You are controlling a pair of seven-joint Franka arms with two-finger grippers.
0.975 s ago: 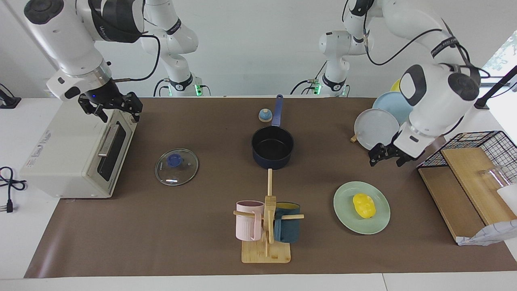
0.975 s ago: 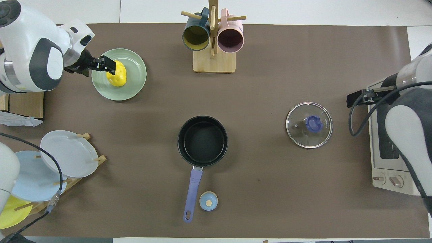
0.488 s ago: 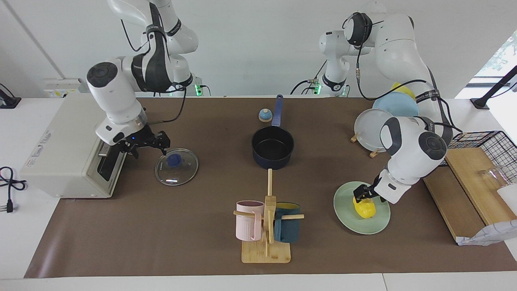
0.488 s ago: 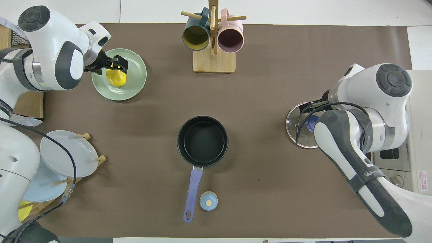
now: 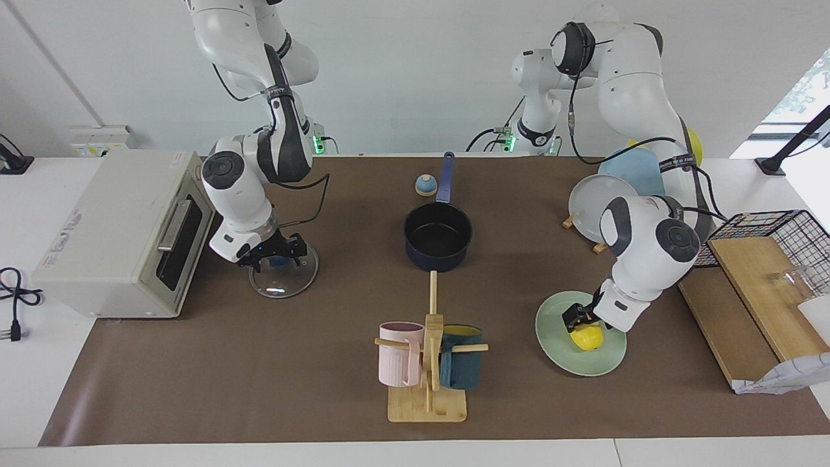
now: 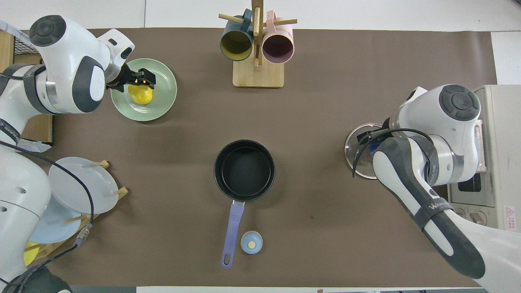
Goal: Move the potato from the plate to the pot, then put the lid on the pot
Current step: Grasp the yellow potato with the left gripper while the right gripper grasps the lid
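We are at the first step: our left tool (image 5: 577, 320) sits down on the potato (image 5: 587, 338), on the plate (image 5: 559, 353) toward the left arm's end of the bench (image 5: 259, 363); whether it grips, we cannot tell. Our right tool (image 5: 275, 257) is at the lid (image 5: 283, 277), grip unclear. Next comes lifting the potato to the pot (image 5: 438, 236) mid-bench.

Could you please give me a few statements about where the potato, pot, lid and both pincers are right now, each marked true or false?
1. The potato lies on the plate. True.
2. The pot is covered by the lid. False: the lid lies on the table beside the toaster oven.
3. The left pincer is down at the potato. True.
4. The right pincer is over the pot. False: it is at the lid's knob.
5. The pot is empty. True.
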